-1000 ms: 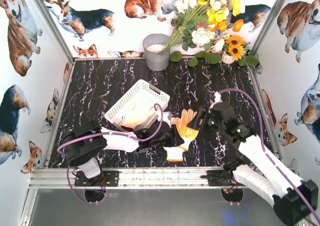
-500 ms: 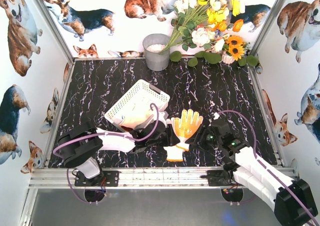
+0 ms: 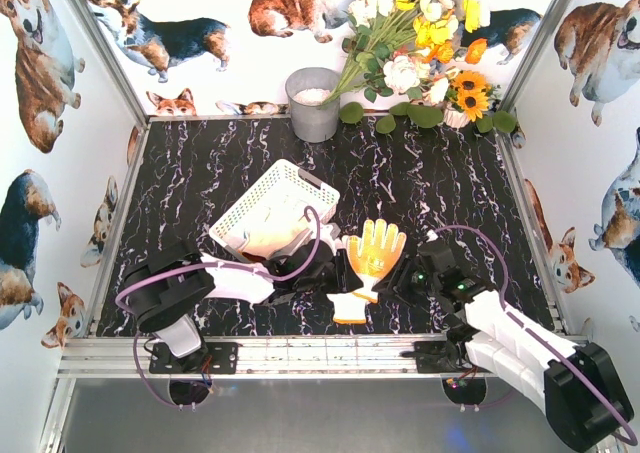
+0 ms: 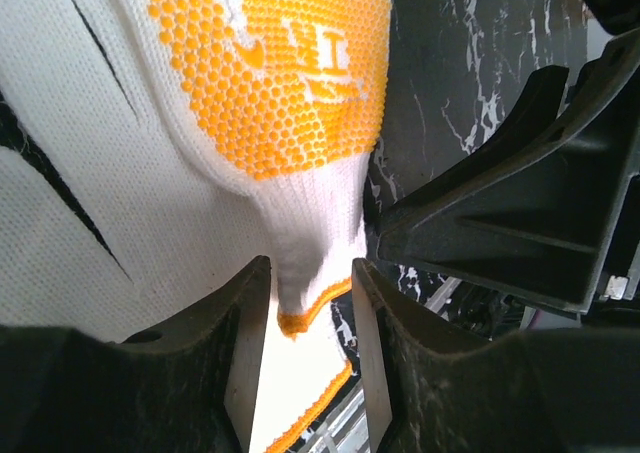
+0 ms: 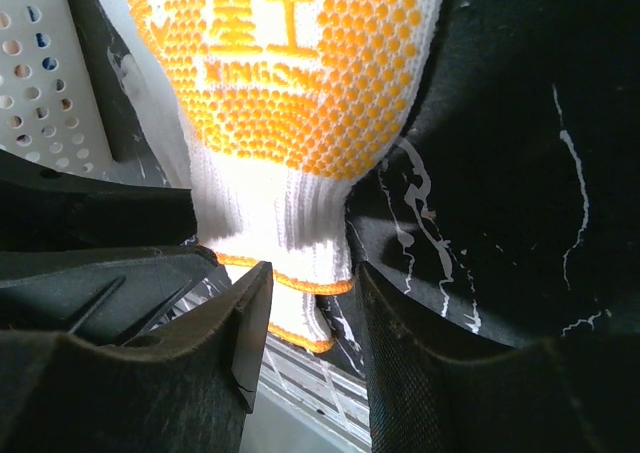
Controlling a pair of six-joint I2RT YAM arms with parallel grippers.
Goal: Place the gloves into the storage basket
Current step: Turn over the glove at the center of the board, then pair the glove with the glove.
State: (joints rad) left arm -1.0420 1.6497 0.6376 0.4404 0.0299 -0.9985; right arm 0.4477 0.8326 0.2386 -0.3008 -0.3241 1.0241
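Observation:
A white knit glove point(image 3: 373, 249) with orange dots point(image 4: 285, 83) lies palm up on the black marble table, right of the white lattice storage basket point(image 3: 262, 205). A second cuff point(image 3: 349, 309) with orange trim pokes out beneath it. My left gripper point(image 3: 335, 270) point(image 4: 310, 269) is closing on the bunched white cuff from the left. My right gripper point(image 3: 399, 281) point(image 5: 315, 273) straddles the cuff's right corner point(image 5: 300, 258), open, with a gap at its right finger. Plain white knit point(image 4: 70, 223) lies beside the dotted glove. Cream cloth shows inside the basket point(image 3: 272, 223).
A grey metal bucket point(image 3: 313, 105) stands at the back, next to a bunch of flowers point(image 3: 425, 43). The basket's perforated wall point(image 5: 35, 83) is close on the left. The aluminium rail point(image 3: 300, 353) runs just in front of the cuffs. Printed walls enclose the table.
My right arm has swung back and down from over the glove's fingers to the cuff's right side, and its jaws have narrowed. The left gripper has held its place on the cuff.

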